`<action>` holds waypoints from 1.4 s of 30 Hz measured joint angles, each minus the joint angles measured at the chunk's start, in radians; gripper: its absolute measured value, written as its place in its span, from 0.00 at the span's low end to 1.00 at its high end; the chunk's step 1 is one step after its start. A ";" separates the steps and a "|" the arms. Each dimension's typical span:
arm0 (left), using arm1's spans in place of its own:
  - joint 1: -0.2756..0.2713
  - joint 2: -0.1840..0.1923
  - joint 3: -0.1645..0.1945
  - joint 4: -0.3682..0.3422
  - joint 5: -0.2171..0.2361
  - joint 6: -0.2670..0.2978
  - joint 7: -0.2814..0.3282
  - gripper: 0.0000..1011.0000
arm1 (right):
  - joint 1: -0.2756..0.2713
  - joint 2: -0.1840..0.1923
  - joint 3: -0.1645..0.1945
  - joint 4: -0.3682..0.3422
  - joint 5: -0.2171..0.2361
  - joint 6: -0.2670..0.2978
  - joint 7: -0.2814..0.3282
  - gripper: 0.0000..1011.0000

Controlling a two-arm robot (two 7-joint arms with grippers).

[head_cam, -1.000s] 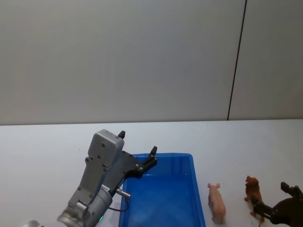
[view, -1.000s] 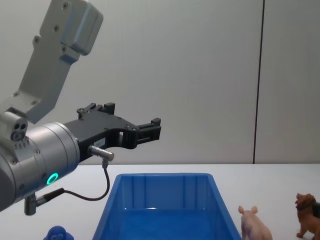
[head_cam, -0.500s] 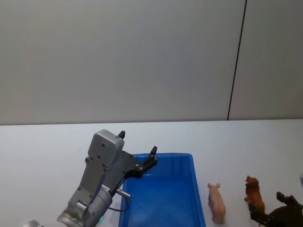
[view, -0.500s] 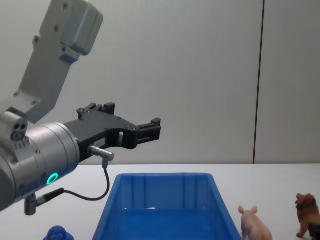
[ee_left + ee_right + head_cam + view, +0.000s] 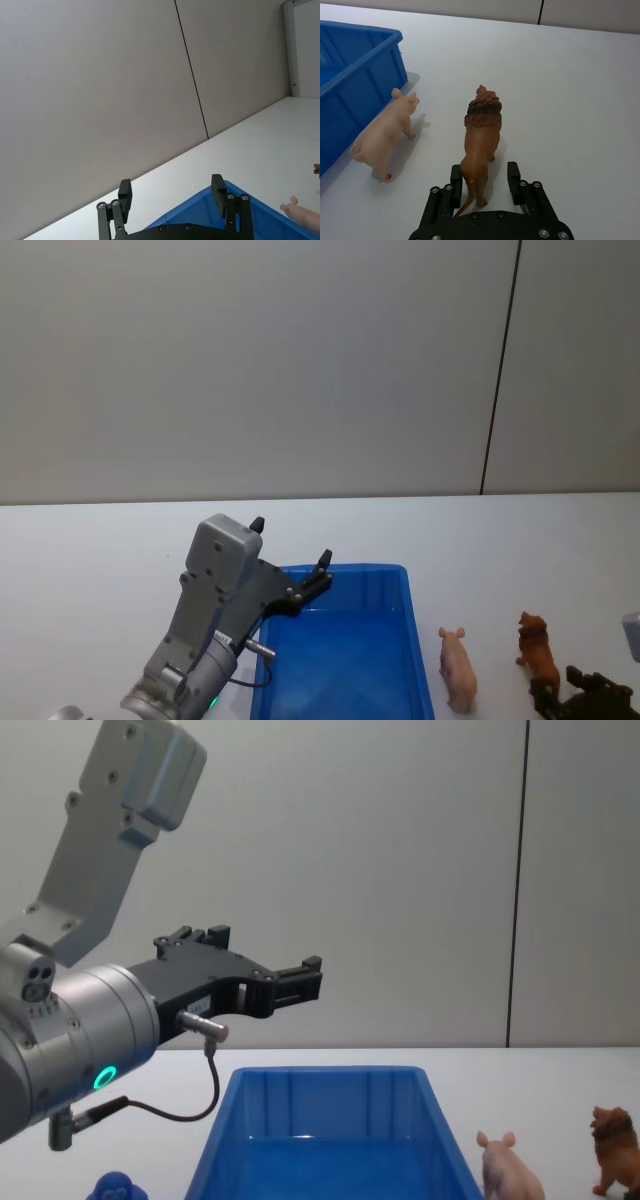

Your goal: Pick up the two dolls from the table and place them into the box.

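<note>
A brown lion doll stands on the white table, with a pink pig doll beside it, between the lion and the blue box. My right gripper is open just behind the lion, one finger on each side of its hind legs. In the head view the pig and lion stand right of the box, and the right gripper sits at the bottom right corner. My left gripper hangs open and empty above the box's far left corner.
A small blue object lies at the chest view's bottom left, beside the box. The left arm's grey body looms large over the box's left side. A grey wall stands behind the table.
My right gripper has come down toward the table, ending low behind the lion. The left arm, both dolls and the box have not moved.
</note>
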 joint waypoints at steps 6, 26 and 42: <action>0.000 0.000 0.000 0.000 0.000 0.000 0.000 0.99 | 0.009 -0.008 -0.002 0.016 0.008 0.004 0.004 0.39; 0.000 0.000 0.000 0.000 0.000 0.000 0.000 0.99 | 0.026 -0.018 -0.007 -0.019 -0.029 -0.083 0.020 0.25; 0.000 0.000 0.000 0.000 0.000 0.000 0.000 0.99 | 0.101 -0.057 -0.041 -0.091 -0.082 -0.091 0.166 0.25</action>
